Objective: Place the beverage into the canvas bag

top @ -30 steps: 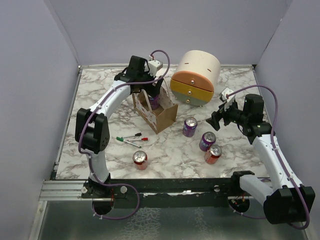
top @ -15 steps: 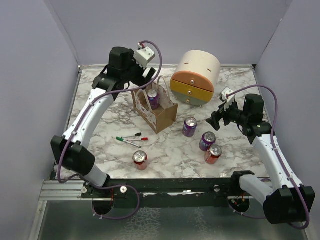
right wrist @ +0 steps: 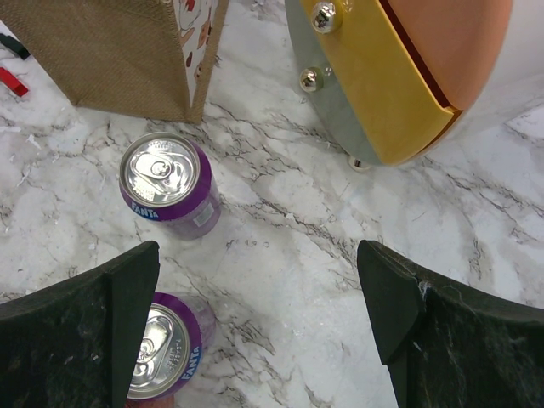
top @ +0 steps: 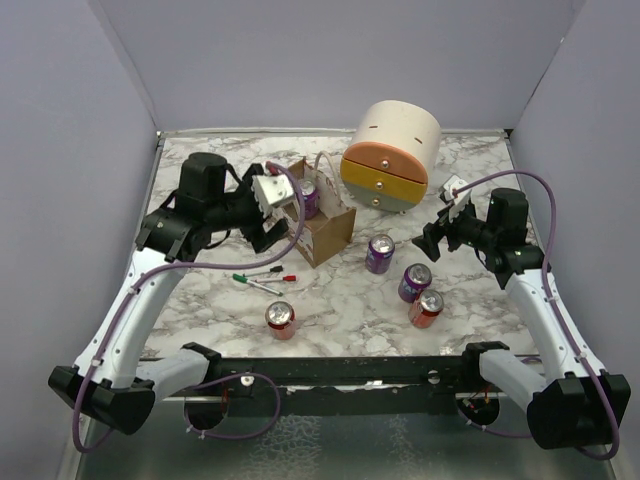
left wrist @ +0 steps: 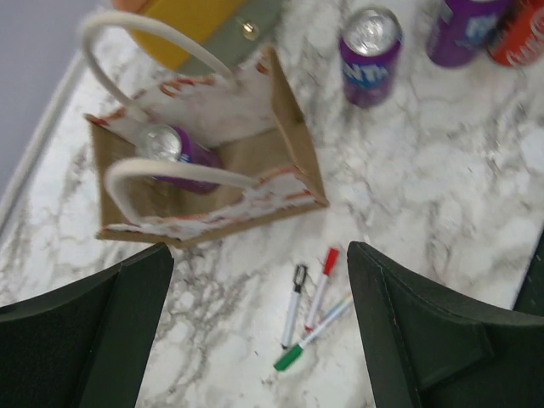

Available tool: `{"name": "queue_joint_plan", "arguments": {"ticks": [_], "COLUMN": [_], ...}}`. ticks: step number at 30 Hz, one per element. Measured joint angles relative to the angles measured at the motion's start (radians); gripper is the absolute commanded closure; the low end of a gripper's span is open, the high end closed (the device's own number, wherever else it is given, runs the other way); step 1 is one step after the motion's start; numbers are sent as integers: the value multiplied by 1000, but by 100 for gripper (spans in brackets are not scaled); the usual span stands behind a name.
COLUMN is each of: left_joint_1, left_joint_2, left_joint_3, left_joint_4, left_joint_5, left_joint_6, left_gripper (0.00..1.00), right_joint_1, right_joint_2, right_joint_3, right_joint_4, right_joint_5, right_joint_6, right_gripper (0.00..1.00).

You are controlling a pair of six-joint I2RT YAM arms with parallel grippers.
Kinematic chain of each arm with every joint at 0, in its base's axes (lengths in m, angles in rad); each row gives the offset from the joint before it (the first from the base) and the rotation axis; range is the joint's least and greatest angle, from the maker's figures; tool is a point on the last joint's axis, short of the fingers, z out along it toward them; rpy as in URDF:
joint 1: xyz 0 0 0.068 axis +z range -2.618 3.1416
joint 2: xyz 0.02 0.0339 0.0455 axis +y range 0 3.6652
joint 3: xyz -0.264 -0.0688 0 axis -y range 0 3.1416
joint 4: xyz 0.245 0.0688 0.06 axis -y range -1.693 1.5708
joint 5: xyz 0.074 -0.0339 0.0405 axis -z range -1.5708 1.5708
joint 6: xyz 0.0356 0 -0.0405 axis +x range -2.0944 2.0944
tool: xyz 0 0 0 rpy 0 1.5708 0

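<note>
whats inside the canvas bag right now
One purple can is inside the canvas bag, its silver top showing between the handles. The bag's open top shows the can and most of the floor, and nothing else can be seen down there.

Both arms reach forward, bent at the elbow. The left gripper (top: 266,232) tilts downward, jaws spread wide; the right gripper (top: 428,241) likewise gapes.
</note>
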Motion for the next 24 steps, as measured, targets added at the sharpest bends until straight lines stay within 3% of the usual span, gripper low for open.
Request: {"name": "queue_joint_plan", "arguments": {"ticks": [13, 24], "left_joint_1": [-13, -24], "left_joint_2": [-154, -98], "left_joint_3": [-245, -430], "left_joint_4": [-435, -465], "left_joint_5": [11, -55], "left_joint_6": [321, 445], "left_gripper": [14, 13], "right_joint_1": [0, 0], "right_joint_2": [-17, -16], "right_joint_3": [0, 0], "right_joint_4": [0, 0], "right_joint_5": [0, 0], "right_joint_6": [0, 0], "right_gripper": [0, 0]}}
